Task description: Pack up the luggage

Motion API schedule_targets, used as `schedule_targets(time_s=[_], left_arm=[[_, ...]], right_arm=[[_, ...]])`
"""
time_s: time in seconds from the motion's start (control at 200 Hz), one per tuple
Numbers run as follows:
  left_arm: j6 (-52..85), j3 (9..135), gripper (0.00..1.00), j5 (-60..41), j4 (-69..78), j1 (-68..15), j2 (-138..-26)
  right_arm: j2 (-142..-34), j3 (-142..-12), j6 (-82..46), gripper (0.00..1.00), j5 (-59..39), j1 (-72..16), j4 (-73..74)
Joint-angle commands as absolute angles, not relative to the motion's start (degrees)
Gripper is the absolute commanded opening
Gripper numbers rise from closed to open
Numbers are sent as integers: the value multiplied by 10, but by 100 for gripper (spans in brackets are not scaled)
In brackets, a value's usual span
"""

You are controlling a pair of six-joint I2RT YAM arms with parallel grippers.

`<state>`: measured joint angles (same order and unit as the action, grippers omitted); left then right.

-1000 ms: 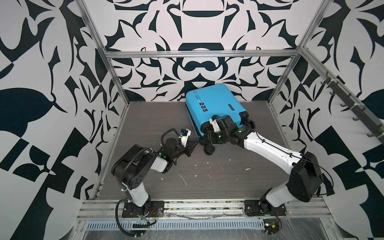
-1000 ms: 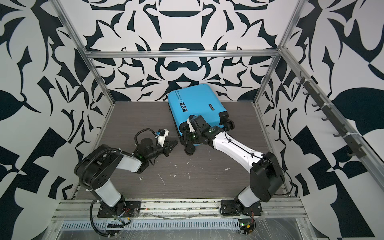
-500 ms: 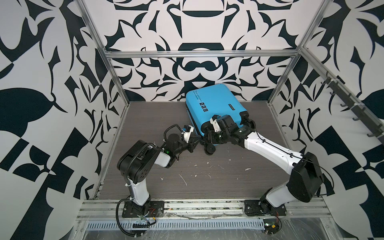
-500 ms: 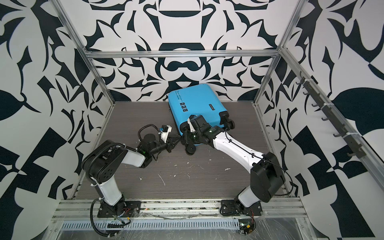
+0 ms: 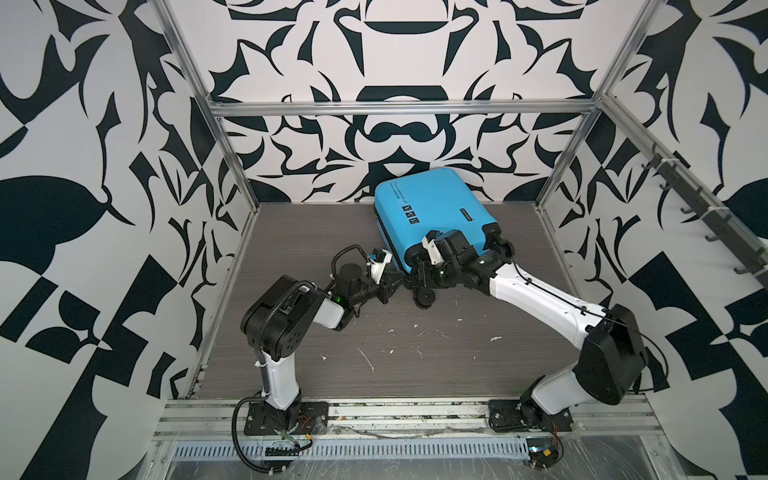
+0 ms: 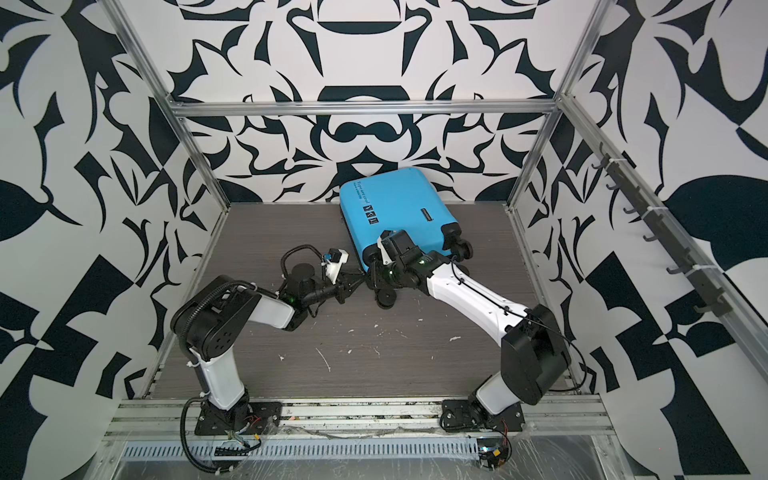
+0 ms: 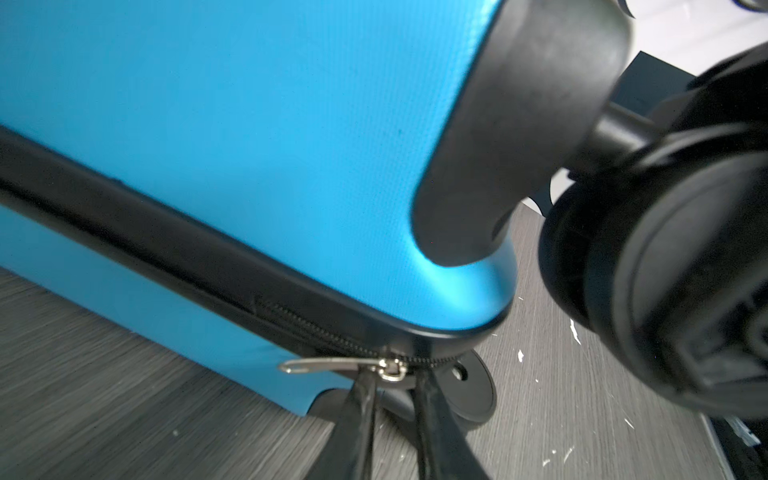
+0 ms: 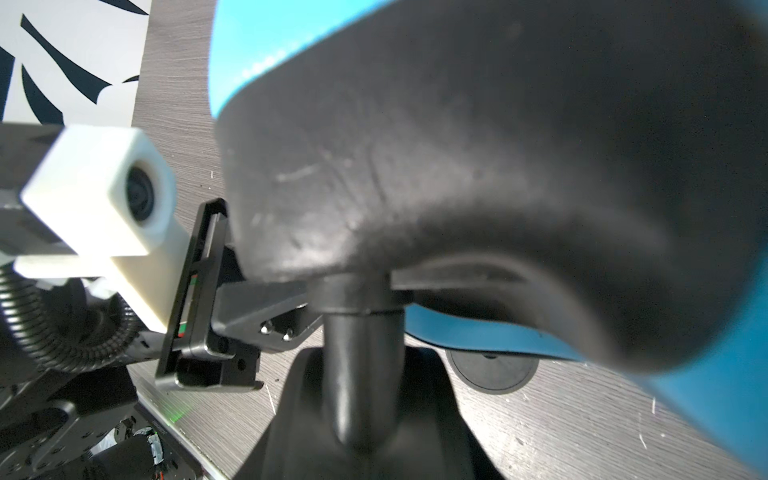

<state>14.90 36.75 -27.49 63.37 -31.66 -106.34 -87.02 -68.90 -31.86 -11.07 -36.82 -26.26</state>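
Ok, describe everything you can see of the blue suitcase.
The luggage is a bright blue textured hard shell, closed, lying flat at the table's back, turned askew. Black zipper band, black spinner wheels, small black print on top. The left gripper's fingers flank its silver zipper slider; the right gripper sits at a wheel corner.

We record two arms of one make. The left arm (image 5: pixel 279 380) and the right arm (image 5: pixel 540 301) each show glossy white links between bulky matte black joint housings. The black base plates (image 5: pixel 316 413) carry thin red wires. A black corrugated cable (image 8: pixel 41 340) runs beside the white wrist camera housing (image 8: pixel 99 195). We also note a green indicator light (image 5: pixel 337 297) and two silver screws (image 8: pixel 266 328).
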Motion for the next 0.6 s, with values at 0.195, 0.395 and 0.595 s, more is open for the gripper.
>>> schedule_targets(time_s=[0.195,0.395,0.595], left_arm=[[105,367,43,-280,581,-320,-1063],[69,347,50,-258,559,-322,-1039],[55,355,44,-239,560,-323,-1033]], right_arm=[[-835,-719,-315,0,-103,-372,-242],[-841,-737,-303,0,-98,-366,-253],[-846,-761,-299,0,-99,-364,-259]])
